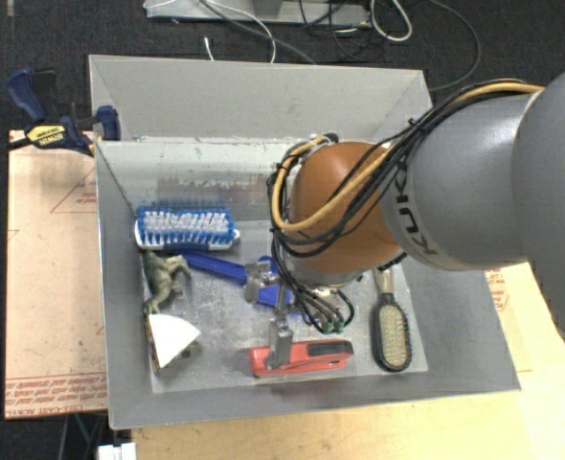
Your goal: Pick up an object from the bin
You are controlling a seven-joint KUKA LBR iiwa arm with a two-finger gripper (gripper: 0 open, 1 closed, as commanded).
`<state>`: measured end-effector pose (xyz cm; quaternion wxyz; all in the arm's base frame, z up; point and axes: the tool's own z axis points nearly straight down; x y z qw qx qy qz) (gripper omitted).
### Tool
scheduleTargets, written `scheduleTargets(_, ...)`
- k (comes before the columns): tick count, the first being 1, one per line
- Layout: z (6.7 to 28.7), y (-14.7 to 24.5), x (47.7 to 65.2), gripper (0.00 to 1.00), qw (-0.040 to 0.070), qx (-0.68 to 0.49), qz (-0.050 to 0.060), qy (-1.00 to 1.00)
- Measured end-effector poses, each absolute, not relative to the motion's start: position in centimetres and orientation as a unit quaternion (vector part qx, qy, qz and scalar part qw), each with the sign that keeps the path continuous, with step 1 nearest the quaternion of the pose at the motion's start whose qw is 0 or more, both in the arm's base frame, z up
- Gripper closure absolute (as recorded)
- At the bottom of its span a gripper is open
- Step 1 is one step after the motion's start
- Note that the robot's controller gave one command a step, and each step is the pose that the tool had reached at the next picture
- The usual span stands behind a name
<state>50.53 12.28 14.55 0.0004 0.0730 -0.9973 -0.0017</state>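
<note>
Red flat plastic tool (319,356), long and slim, lies by the near wall of the grey metal bin (455,348). The claw (281,345) stands right on its left end; whether it is spread or pressed together cannot be told. A blue scrubbing brush (187,228) with white bristles, a green toy dinosaur (165,281), a white cone (172,338) and an oval hairbrush (392,333) share the bin. The arm (493,180) reaches in from the right, pointing its wrist straight down.

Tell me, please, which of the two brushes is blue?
The scrubbing brush at the back left; the oval hairbrush at the right is dark.
</note>
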Motion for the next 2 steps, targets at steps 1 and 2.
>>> scheduleTargets(1, 12.5, 10.3, 47.8, 0.00, -0.001, 0.205, -0.001, -0.979)
scheduleTargets(2, 8.8, 9.9, 49.1, 1.00, -0.002, 0.258, -0.002, -0.966)
